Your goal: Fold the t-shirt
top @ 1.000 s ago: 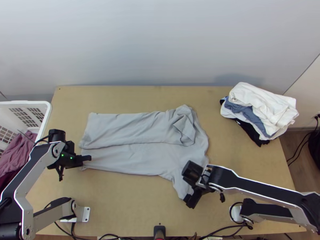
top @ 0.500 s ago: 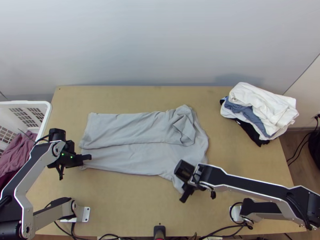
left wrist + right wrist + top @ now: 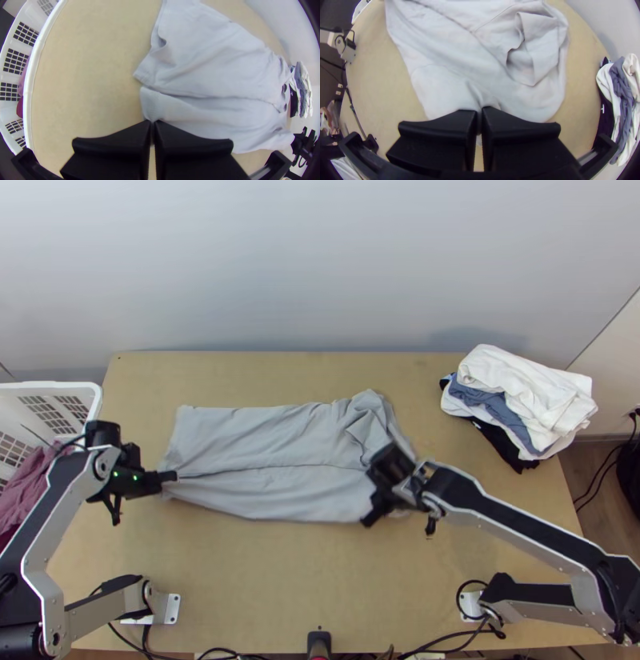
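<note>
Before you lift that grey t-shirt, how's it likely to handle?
The t-shirt will probably hang floppy, given its soft creases. Its folded-over layer may slip or open, since it seems merely laid on top. It's likely light, being thin cloth.

White laundry basket at left edge of the surface, pink and dark red clothes inside. Garment pile at far right corner: white on top, blue-grey between, black low. Black cables by the floor, right side.
</note>
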`<control>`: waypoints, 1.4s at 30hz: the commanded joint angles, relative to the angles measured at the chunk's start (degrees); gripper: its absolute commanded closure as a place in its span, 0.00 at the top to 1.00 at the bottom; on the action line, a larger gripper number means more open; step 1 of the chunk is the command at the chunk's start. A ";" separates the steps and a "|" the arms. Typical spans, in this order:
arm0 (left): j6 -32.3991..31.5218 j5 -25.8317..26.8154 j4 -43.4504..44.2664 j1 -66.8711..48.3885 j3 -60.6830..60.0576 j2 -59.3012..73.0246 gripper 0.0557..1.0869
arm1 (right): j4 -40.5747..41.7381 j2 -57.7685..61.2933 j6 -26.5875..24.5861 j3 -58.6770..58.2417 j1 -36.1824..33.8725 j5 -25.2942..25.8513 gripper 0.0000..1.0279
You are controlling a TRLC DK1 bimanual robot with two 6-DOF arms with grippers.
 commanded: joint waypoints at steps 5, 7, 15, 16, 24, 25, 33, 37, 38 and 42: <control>-2.68 1.10 -1.94 -0.63 14.48 6.50 0.04 | 5.69 6.14 -2.43 11.51 -12.66 0.29 0.03; -3.91 1.10 -1.85 -0.63 17.47 9.05 0.04 | 7.01 8.60 -2.78 14.14 -14.59 0.29 0.03; -7.60 0.40 0.79 -3.18 27.67 20.30 0.04 | 9.12 20.73 -4.01 25.22 -20.57 0.29 0.03; -7.96 0.13 1.23 -3.53 29.07 21.88 0.04 | 9.38 22.22 -4.01 26.54 -21.27 0.20 0.03; -10.77 -1.89 6.15 -5.81 38.56 32.87 0.04 | 10.44 32.51 -3.66 33.74 -24.35 0.29 0.03; -11.03 -2.59 7.03 -6.08 39.00 33.75 0.04 | 10.88 33.30 -3.66 33.92 -24.70 0.29 0.03; -11.74 -3.91 11.07 -6.34 40.06 39.64 0.78 | 12.90 38.92 -3.31 34.80 -26.37 0.20 0.03; -12.09 -4.09 10.54 -6.34 40.15 40.69 0.95 | 13.07 39.27 -1.20 34.27 -26.02 0.20 0.57; -12.09 -4.17 10.63 -6.25 39.88 40.51 0.95 | 12.99 39.27 -0.93 34.27 -25.93 0.20 0.75; -11.47 -4.17 10.81 -5.02 38.92 38.49 0.95 | 12.46 38.39 0.21 34.36 -25.67 0.20 0.96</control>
